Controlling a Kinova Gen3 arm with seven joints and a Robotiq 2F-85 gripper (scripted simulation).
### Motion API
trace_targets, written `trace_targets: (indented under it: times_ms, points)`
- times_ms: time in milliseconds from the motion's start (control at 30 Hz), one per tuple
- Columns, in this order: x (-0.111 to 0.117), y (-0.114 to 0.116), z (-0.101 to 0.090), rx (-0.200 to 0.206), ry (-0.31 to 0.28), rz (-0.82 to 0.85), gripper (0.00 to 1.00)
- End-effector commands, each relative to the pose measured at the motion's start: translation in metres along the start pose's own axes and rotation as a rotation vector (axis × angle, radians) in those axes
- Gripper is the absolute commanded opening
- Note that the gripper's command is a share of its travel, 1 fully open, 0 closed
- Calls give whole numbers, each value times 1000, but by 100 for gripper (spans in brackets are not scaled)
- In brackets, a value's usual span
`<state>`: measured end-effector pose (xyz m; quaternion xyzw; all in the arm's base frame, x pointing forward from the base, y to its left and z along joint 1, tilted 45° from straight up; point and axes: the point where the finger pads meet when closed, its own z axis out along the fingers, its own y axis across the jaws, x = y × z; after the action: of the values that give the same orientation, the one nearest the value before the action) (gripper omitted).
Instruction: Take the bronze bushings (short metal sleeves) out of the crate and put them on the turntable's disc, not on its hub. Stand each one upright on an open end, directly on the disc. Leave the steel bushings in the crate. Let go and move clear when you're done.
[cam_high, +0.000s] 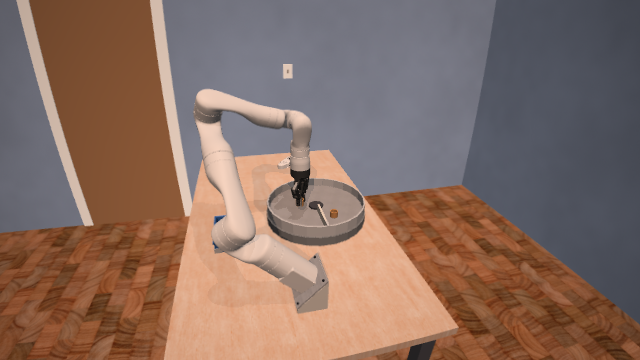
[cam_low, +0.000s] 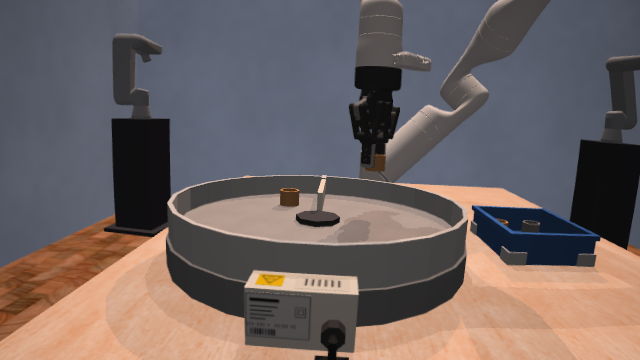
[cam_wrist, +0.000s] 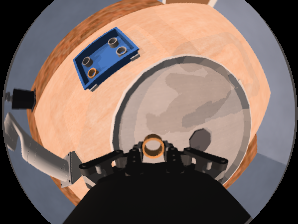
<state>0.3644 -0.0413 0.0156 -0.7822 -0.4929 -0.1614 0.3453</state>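
Observation:
My gripper (cam_low: 376, 161) is shut on a bronze bushing (cam_low: 379, 163) and holds it above the far side of the turntable's grey disc (cam_low: 320, 220). The held bushing also shows in the wrist view (cam_wrist: 153, 147) and in the top view (cam_high: 300, 201). A second bronze bushing (cam_low: 289, 196) stands upright on the disc, left of the dark hub (cam_low: 317, 218); it also shows in the top view (cam_high: 333, 213). The blue crate (cam_low: 533, 234) holds several bushings, seen from above in the wrist view (cam_wrist: 107, 56). One in it looks steel (cam_low: 530, 225).
The turntable has a raised grey rim (cam_low: 315, 250) and a control box (cam_low: 301, 310) in front. A pale bar (cam_low: 321, 192) runs from the hub towards the rim. Two black pedestals (cam_low: 140, 175) with grey arms stand at the table's sides. The arm's base (cam_high: 310, 287) sits on the table.

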Motion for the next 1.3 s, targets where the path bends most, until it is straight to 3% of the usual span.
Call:
trace_targets:
  times_ms: [0,1267]
  points:
    - [-14,5,2,3,2,17,0]
    - [-23,10,2,3,2,17,0]
